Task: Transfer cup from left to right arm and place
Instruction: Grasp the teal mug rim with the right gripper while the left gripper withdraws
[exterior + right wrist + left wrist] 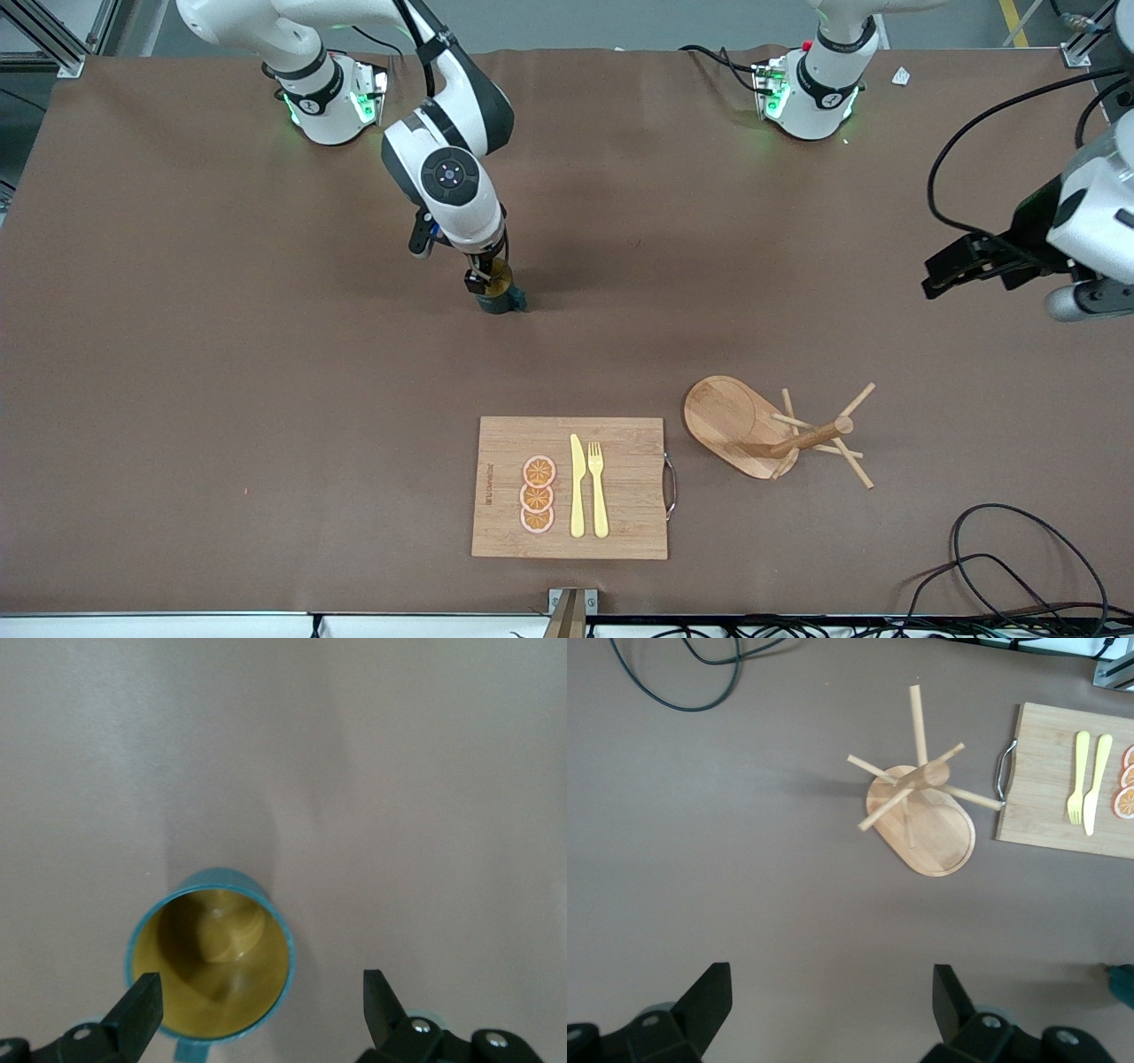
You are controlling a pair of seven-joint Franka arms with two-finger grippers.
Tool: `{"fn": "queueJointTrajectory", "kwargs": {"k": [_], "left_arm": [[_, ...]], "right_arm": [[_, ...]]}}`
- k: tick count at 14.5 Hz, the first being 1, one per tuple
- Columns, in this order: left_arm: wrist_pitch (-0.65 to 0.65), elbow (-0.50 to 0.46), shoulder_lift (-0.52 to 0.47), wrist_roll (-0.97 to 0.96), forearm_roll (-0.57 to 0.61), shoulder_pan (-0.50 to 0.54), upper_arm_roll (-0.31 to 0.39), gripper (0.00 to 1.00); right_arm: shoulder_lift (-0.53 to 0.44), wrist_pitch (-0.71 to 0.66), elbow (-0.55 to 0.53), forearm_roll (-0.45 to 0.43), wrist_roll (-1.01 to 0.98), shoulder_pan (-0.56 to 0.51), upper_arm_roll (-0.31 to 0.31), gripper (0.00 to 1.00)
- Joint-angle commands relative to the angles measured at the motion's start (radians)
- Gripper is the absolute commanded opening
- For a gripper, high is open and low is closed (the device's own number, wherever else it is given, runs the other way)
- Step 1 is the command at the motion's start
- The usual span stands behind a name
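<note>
Brown matting is spread across the table (177,399); nearest the front camera a cutting board (620,532) is laid out, with a wooden peg rack (735,421) beside it. Farther back, the cup (501,297) is seen upright on the mat, with the right gripper (257,997) spread wide directly above it, nothing grasped. The left gripper (833,1001) is held high over the mat, fingers parted and empty.

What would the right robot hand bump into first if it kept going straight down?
Probably the cup. The right gripper hangs open over it, one finger above the rim, the other past the cup's side over bare table.
</note>
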Motion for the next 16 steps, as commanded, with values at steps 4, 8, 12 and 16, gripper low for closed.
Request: {"fn": "queueJointTrajectory", "kwargs": {"k": [4, 8, 12, 16], "left_arm": [[-0.006, -0.086, -0.089, 0.096, -0.077, -0.056, 0.130, 1.00], [-0.006, -0.151, -0.149, 0.232, -0.069, -0.076, 0.179, 1.00], [-0.006, -0.169, -0.158, 0.247, -0.066, -0.096, 0.210, 1.00], [-0.018, -0.164, -0.161, 0.245, -0.063, -0.098, 0.210, 1.00]], "right_arm": [[0.036, 0.060, -0.025, 0.010, 0.025, 0.042, -0.013, 0.93], [0.056, 0.092, -0.025, 0.004, 0.025, 0.045, -0.011, 0.29], [0.045, 0.082, -0.024, 0.002, -0.002, 0.035, -0.014, 0.00], [0.005, 0.001, -0.022, -0.002, -0.251, 0.031, -0.019, 0.00]]}}
